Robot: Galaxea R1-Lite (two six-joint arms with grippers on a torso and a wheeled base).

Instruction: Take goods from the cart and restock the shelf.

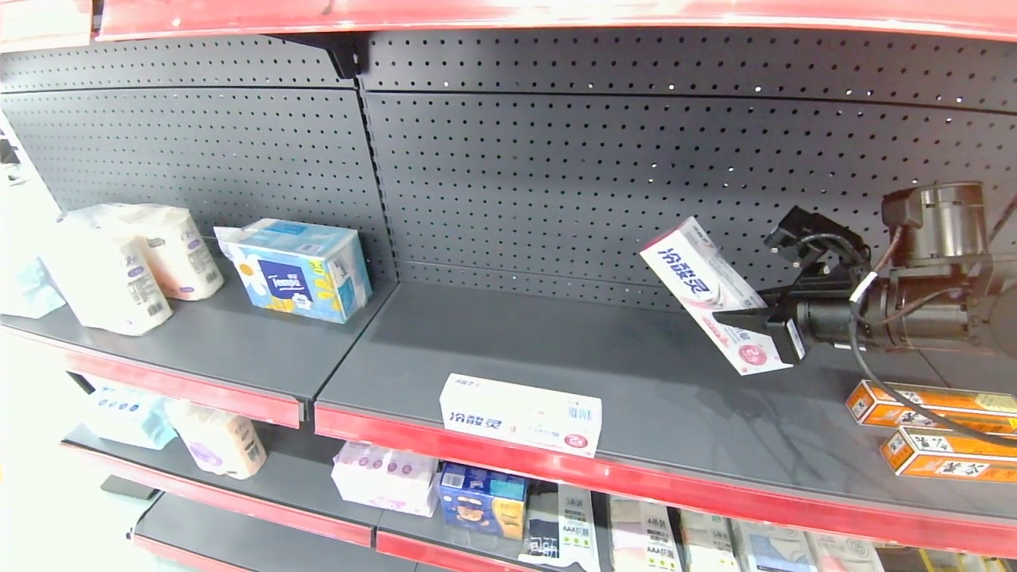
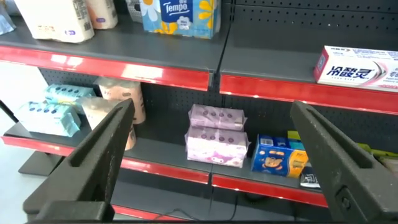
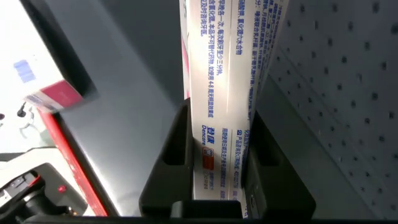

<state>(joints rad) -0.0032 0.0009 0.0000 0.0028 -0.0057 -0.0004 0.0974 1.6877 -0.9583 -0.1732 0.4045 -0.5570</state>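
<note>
Toothpaste carton [image 1: 691,274], long, white and pink cardboard, sits pinched across its broad faces near its lower end in my right claw [image 1: 743,318]. The right wrist view shows both black fingers pressed flat against the carton [image 3: 227,62], so I judge the hold firm. It hangs above the right part of the dark grey metal shelf deck [image 1: 493,334], clear of the surface and close to the perforated back panel [image 1: 556,175].

Its long axis is tilted: the top end leans up and to the left toward the back panel, and the gripped end points down toward the front edge.

A matching white toothpaste box [image 1: 520,415] lies flat at the front edge, near the middle, with its long axis along the red lip. Two orange boxes [image 1: 929,401] lie at the front right corner, below my arm.

The open stretch of deck I would aim for lies left of and below the claw, between the lying box and the back panel. I reckon the carton must be levelled to run parallel with the front edge.

My left claw [image 2: 212,109] is spread wide and holds nothing, low before the under-shelves; the right arm is plainly nearer.
</note>
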